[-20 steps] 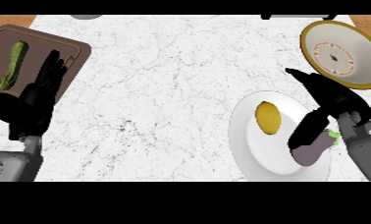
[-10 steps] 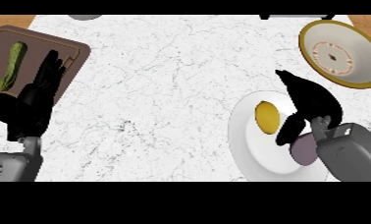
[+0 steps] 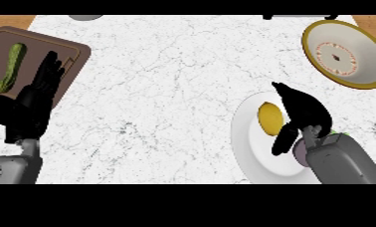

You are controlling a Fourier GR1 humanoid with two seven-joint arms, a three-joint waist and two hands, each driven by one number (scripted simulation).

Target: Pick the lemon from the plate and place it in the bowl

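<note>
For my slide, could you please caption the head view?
Right hand hovers beside the lemon on the white plate; bowl waits beyond.

We see even, bright, diffuse lighting across the white marble counter [image 3: 176,96], with no glare. Shadows are faint and soft; none is distinct beneath the plate [image 3: 253,156] or bowl [image 3: 352,79]. Focus is uniform, without edge distortion.

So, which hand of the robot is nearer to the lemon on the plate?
The right hand. It hangs over the white plate, right beside the lemon. The left hand rests open far across the counter, by the brown board.
</note>
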